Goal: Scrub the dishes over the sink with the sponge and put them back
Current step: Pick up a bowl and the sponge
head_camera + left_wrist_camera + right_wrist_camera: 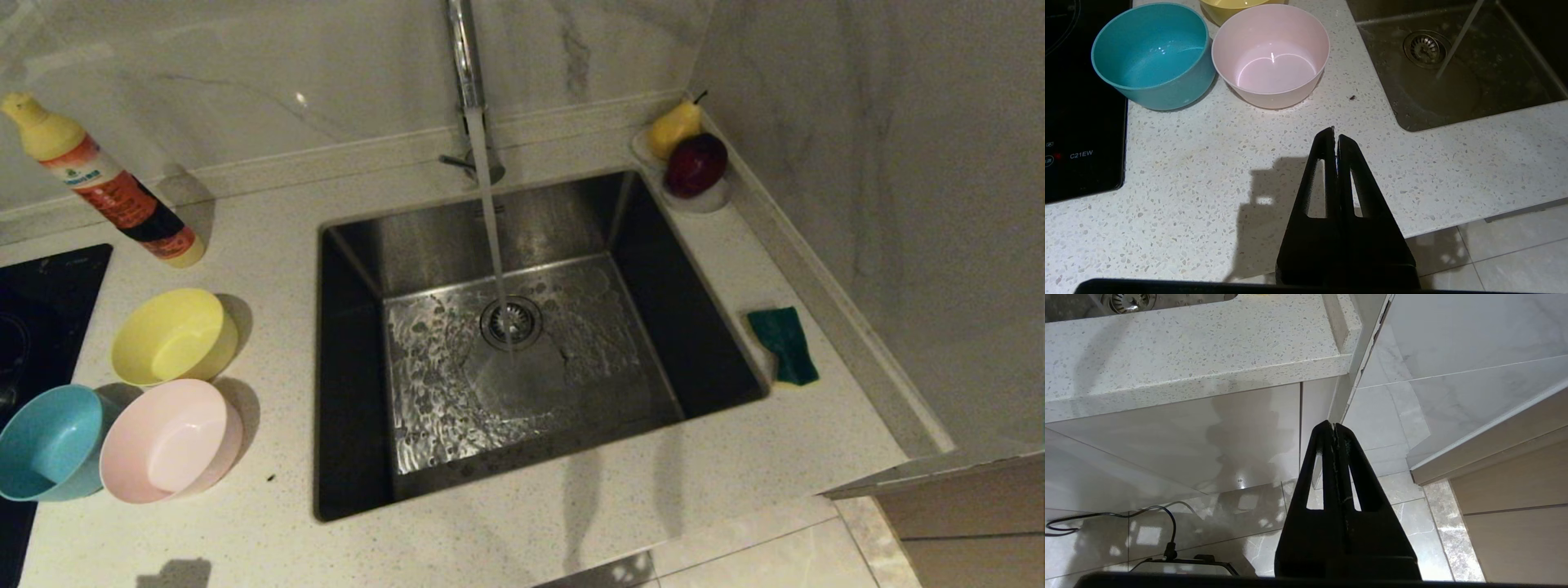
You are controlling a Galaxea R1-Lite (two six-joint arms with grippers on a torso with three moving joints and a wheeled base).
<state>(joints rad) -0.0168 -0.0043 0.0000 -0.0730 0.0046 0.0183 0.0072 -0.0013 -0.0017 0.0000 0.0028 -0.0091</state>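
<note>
Three bowls stand on the counter left of the sink: a yellow bowl, a pink bowl and a light blue bowl. The sponge lies green face up on the counter right of the sink. Water runs from the tap onto the drain strainer. Neither arm shows in the head view. My left gripper is shut and empty, above the counter's front edge, short of the pink bowl and blue bowl. My right gripper is shut and empty, beyond the counter's front edge, over the floor.
A detergent bottle stands at the back left. A small white dish with a pear and a red apple sits in the back right corner. A black hob borders the bowls on the left. A marble wall rises at the right.
</note>
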